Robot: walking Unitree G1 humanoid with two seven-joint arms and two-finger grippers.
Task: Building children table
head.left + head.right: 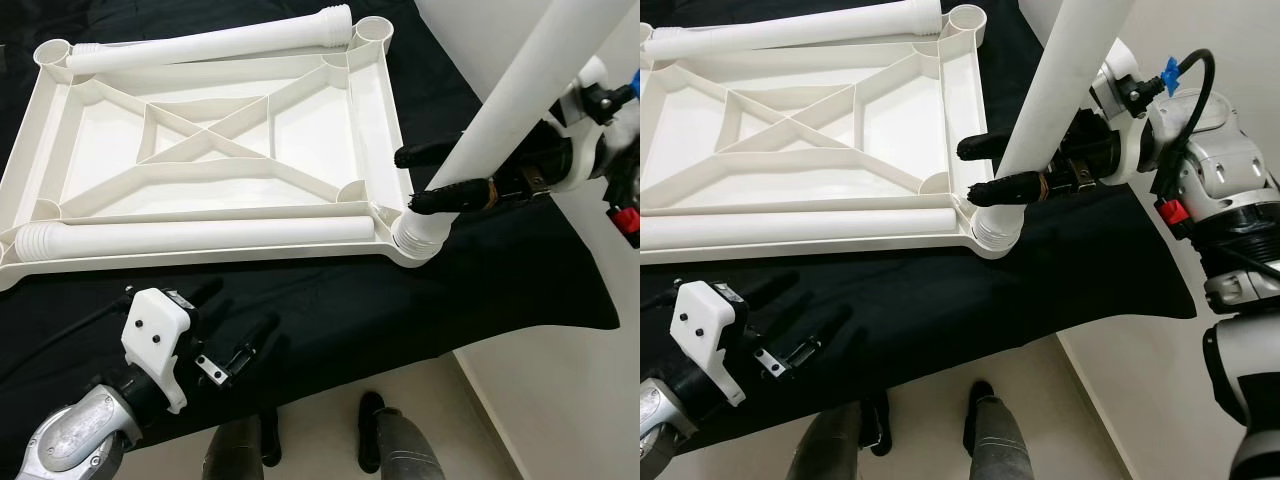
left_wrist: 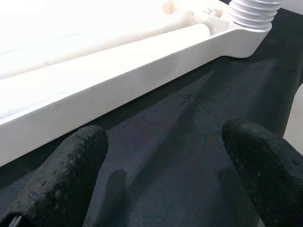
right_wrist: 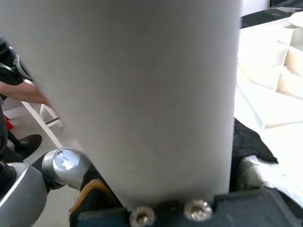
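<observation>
The left hand (image 1: 232, 335) rests low on the black cloth (image 1: 330, 310) at the near edge of the worktop, its two fingers spread and holding nothing. Just beyond it, the white tabletop (image 1: 215, 150) lies upside down on the cloth with its ribs up. Three loose legs lie on it: one leg (image 1: 200, 236) along the near edge and two legs (image 1: 215, 42) along the far edge. At the near right corner, a fourth leg (image 1: 520, 95) stands tilted, with its threaded end in the corner socket (image 1: 418, 240). The right hand (image 1: 985, 168) pinches this leg low down. I judge that one leg is being fixed now, and the other three corners still wait.
</observation>
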